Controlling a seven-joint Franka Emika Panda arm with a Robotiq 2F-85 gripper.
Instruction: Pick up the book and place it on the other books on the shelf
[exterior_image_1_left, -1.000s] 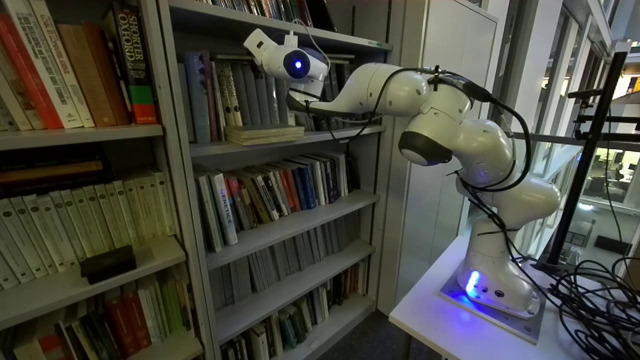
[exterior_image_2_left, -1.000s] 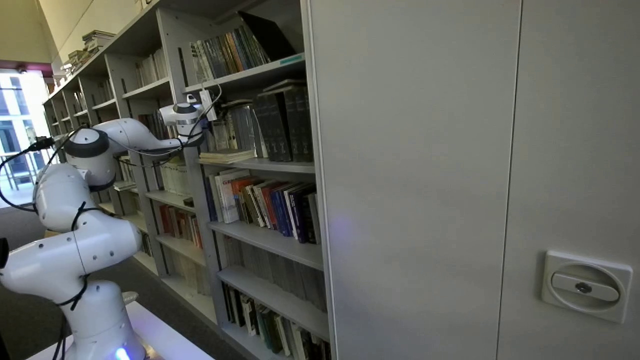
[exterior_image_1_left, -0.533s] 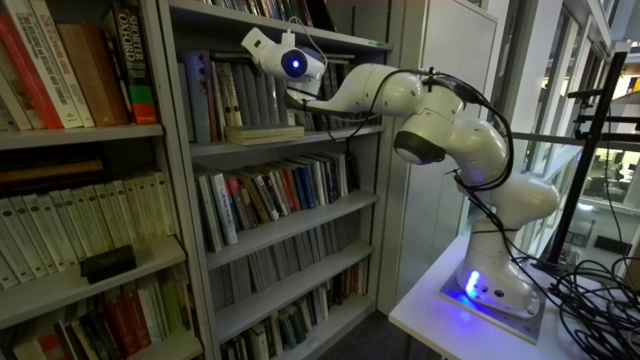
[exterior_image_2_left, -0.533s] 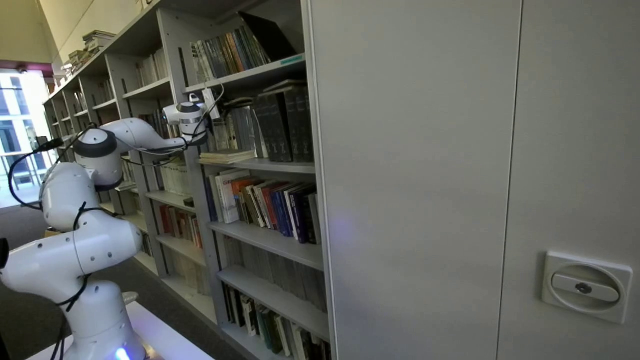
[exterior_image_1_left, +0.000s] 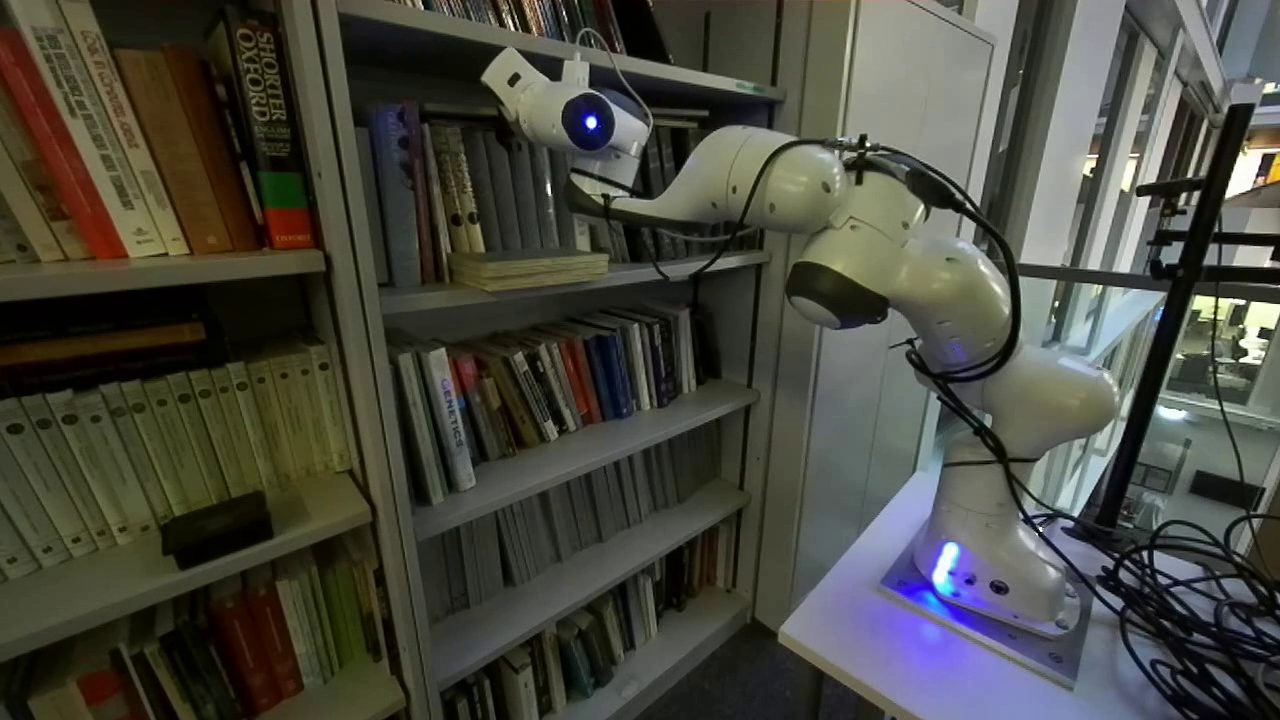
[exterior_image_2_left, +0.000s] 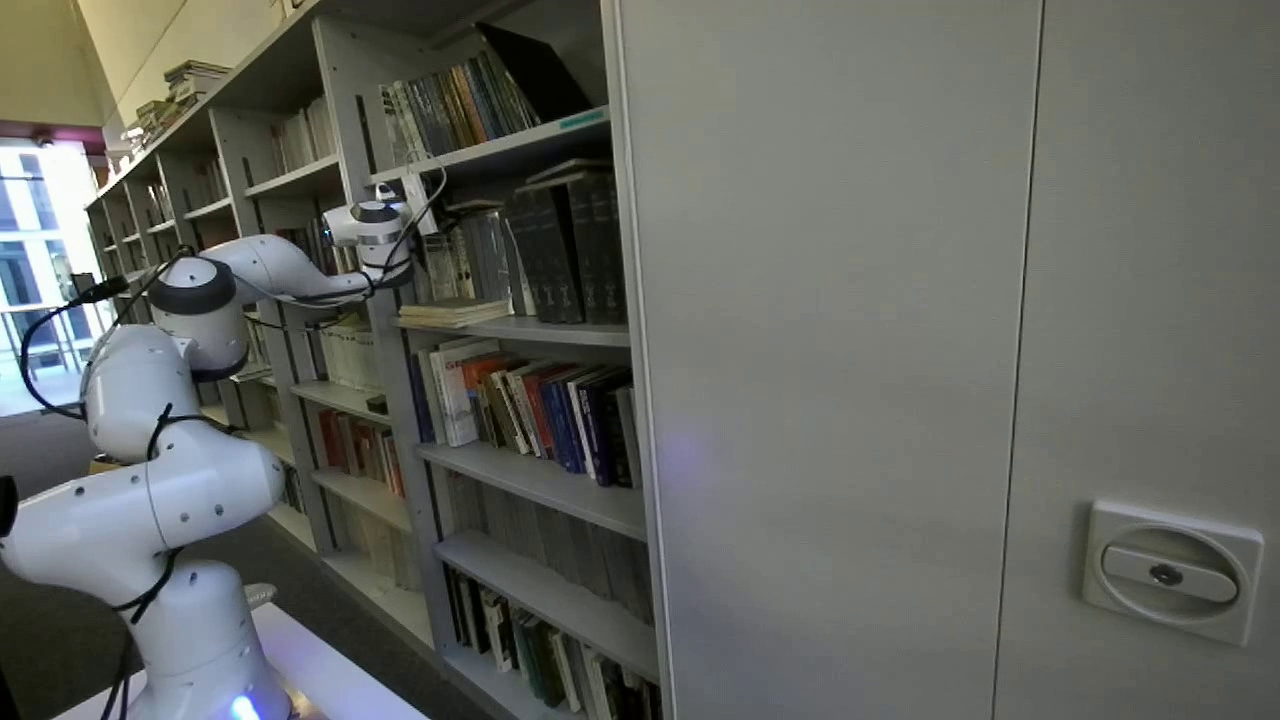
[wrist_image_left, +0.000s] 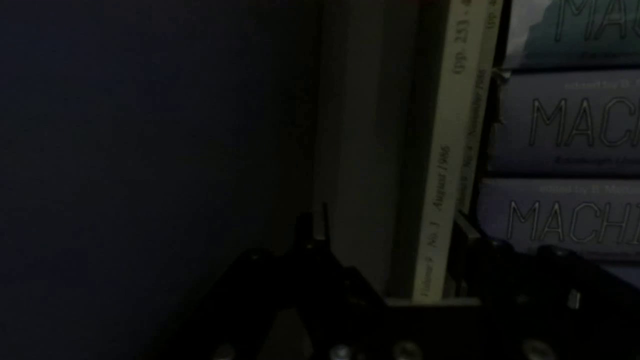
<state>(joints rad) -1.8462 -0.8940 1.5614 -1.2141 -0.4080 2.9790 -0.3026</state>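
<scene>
The wrist view is very dark. A black two-finger mechanical gripper (wrist_image_left: 391, 224) comes in from the bottom, its fingers spread apart, with a dim gap between the finger at left and a thin, flat book with a cream paper spine (wrist_image_left: 436, 190) (faint, yet "August 1986" can be read). The finger at right sits at the far edge of that spine; whether they touch, I cannot tell. Farther right are purplish-grey spines (wrist_image_left: 570, 122) lettered "MAC".

In an exterior view, a white jointed robot arm (exterior_image_1_left: 880, 230) reaches left from a white table (exterior_image_1_left: 850, 625) to a tall grey bookcase (exterior_image_1_left: 350, 200). Its wrist, carrying a blue light (exterior_image_1_left: 591, 122), hides the fingertips. Behind it, a tightly packed row of upright grey, white and dark books (exterior_image_1_left: 510, 190) stands on a thin grey metal shelf board (exterior_image_1_left: 420, 297). A thin, flat, dull olive book (exterior_image_1_left: 470, 113) lies across their tops, and a low stack of thin olive-tan books (exterior_image_1_left: 530, 270) lies in front of the row. Which flat one is the task's own, I cannot tell.

In an exterior view, large dark bound volumes (exterior_image_2_left: 560, 250) stand right of the row. A pale grey cabinet panel (exterior_image_2_left: 830, 350) with a white recessed handle (exterior_image_2_left: 1173, 573) fills the right.
</scene>
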